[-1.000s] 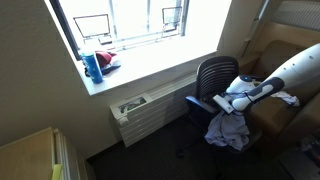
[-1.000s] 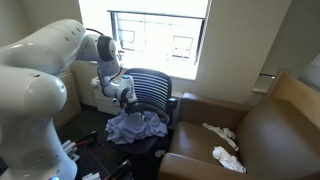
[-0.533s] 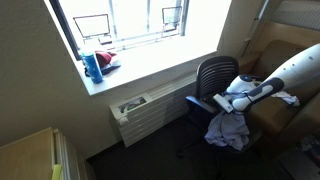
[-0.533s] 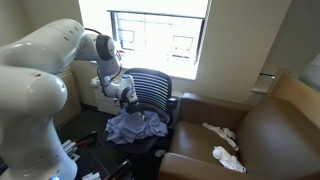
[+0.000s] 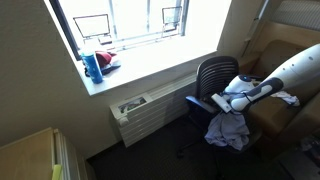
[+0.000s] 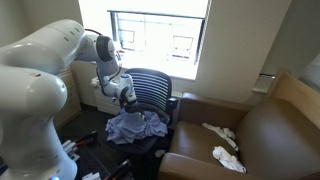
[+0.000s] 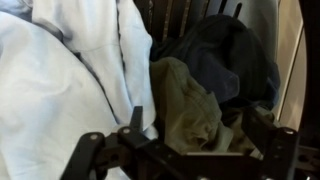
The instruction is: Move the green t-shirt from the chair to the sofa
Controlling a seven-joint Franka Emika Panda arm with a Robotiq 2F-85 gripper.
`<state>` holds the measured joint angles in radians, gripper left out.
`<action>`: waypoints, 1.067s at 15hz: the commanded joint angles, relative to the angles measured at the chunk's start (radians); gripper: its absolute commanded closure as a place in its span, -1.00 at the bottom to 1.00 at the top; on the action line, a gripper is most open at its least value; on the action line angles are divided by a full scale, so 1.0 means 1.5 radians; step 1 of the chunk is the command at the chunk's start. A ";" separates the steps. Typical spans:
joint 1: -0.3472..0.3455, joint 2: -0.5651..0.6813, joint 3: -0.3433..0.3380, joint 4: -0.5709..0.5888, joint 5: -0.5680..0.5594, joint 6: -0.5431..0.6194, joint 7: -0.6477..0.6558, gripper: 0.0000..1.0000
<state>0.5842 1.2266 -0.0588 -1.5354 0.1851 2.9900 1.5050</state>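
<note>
An olive-green t-shirt (image 7: 185,105) lies crumpled in a pile of clothes (image 6: 135,126) on the black office chair (image 6: 152,90). In the wrist view it sits between a pale blue-white garment (image 7: 70,80) and a dark blue one (image 7: 225,55). My gripper (image 7: 197,140) is open, just above the pile, with the green t-shirt between its fingers. In both exterior views the gripper (image 5: 222,102) (image 6: 130,98) hovers over the chair seat (image 5: 215,80). The brown sofa (image 6: 255,135) stands next to the chair. The green t-shirt cannot be made out in the exterior views.
Two white cloths (image 6: 222,133) (image 6: 228,158) lie on the sofa seat. A radiator (image 5: 150,110) runs under the window sill, which holds a blue bottle (image 5: 92,66) and red cloth. The sofa's armrest (image 6: 185,125) is next to the chair.
</note>
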 commanded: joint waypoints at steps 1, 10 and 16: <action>-0.006 0.005 0.007 0.004 0.005 -0.001 -0.016 -0.50; -0.020 0.020 0.021 0.013 0.004 -0.013 -0.031 0.69; 0.040 -0.012 -0.067 0.000 -0.012 -0.001 -0.002 1.00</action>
<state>0.5795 1.2464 -0.0645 -1.5230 0.1827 2.9828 1.4925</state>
